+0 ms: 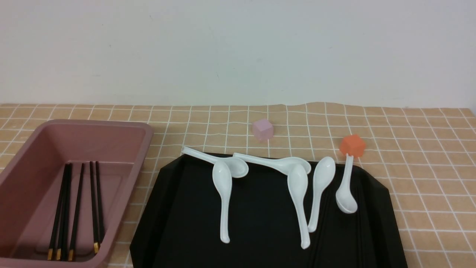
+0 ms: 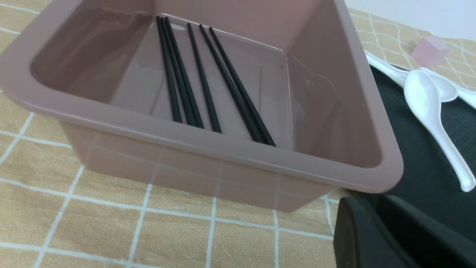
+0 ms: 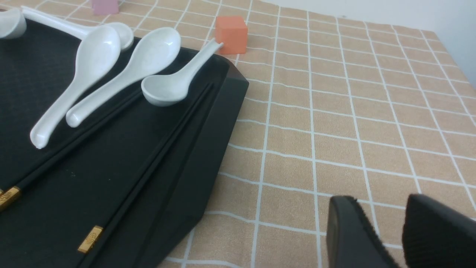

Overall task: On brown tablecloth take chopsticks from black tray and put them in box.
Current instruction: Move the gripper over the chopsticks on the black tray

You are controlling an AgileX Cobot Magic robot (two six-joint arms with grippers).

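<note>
While several chopsticks (image 1: 76, 208) already lie flat in the box (image 1: 143, 149) at the left edge of the brown tablecloth (image 1: 409, 149), you have more to fetch. At least three remaining chopsticks (image 3: 148, 163) lie along the right edge of the black tray (image 1: 260, 223), one passing under a white spoon (image 3: 163, 87). The step in hand looks like another pick. Your right hand (image 3: 383, 212) hangs over the cloth just off that edge, fingers spread and empty; it needs to cross over and lower onto a gold-tipped end. Your left hand (image 2: 372, 230) is pressed together, empty, near the box's tray-side corner.
</note>
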